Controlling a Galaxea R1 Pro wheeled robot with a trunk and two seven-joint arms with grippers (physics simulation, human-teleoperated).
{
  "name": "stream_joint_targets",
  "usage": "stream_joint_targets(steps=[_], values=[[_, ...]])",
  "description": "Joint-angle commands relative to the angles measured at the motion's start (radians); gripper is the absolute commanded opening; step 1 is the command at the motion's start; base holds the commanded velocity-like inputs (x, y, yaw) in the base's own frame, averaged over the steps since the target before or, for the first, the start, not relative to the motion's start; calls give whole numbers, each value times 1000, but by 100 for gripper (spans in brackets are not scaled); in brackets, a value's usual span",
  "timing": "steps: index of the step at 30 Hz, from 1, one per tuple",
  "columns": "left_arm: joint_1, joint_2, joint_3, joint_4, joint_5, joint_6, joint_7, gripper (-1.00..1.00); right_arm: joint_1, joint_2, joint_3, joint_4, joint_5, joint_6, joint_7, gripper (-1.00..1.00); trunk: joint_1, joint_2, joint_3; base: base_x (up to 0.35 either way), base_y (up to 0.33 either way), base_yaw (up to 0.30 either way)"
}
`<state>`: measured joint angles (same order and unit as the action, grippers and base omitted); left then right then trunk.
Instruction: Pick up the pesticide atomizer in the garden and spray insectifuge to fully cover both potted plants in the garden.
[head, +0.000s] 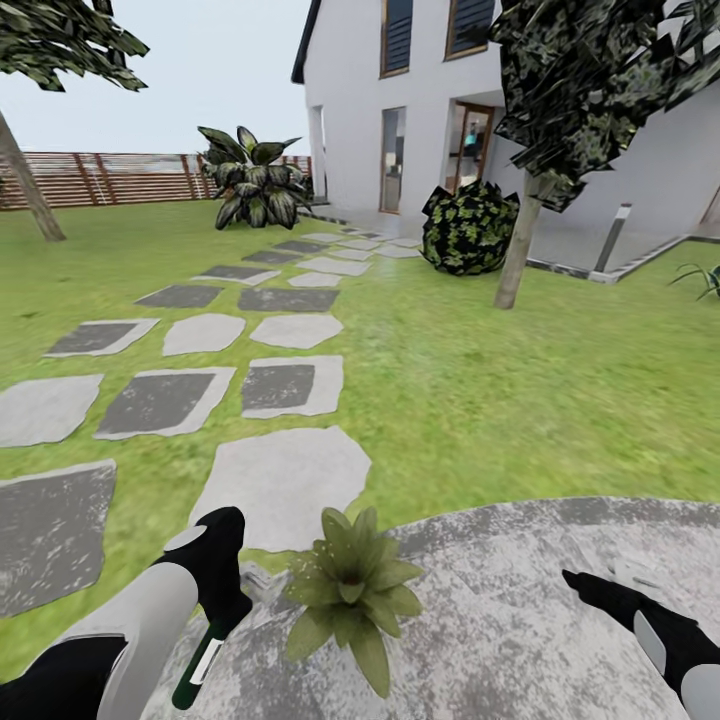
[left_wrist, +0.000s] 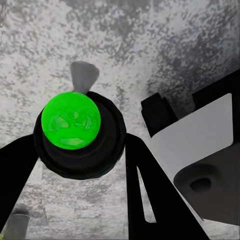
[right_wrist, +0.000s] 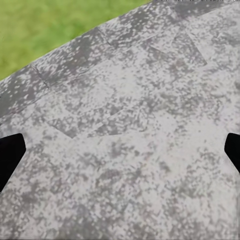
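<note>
Your left pincer (head: 222, 612) is clamped on the pesticide atomizer (head: 200, 662), just beside the potted plant (head: 352, 592) on the patio (head: 520, 620). Spraying is under way: aim its head at the leaves (your right pincer (head: 585, 583) hangs spread, holding nothing).

A green lawn (head: 480, 390) runs back to a white house (head: 350, 90) with tall windows and a doorway, crossed by a path of grey stepping slabs (head: 275, 385) in light and dark tones. A mottled grey round patio (head: 560, 620) lies in the foreground, and a wooden slat fence (head: 110, 178) closes the far left under a pale sky. A broad-leaved bush (head: 255, 180), a dark round shrub (head: 468, 228), a thin-trunked tree (head: 525, 235) and a grey bollard lamp (head: 612, 238) stand near the house.
</note>
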<state>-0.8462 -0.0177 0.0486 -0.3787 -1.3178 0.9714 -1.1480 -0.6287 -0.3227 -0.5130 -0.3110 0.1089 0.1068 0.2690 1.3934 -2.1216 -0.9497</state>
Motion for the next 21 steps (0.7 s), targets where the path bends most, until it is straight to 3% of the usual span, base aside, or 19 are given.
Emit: stream_joint_targets(steps=[1,12,21], values=[[-1,-1,5,-1,-11,6,-9,-100,0,0,-9,-2,11,5,7,100,0,0,-1,-112,-157,230],[-1,-1,5,0,-11,6,-9,-100,0,0,-9,-2,10,5,7,100,0,0,-6,-26,-42,206],[-1,-2,5,0,-11,6,-9,-100,0,0,-9,-2,10,5,7,100,0,0,-6,0,-284,100]])
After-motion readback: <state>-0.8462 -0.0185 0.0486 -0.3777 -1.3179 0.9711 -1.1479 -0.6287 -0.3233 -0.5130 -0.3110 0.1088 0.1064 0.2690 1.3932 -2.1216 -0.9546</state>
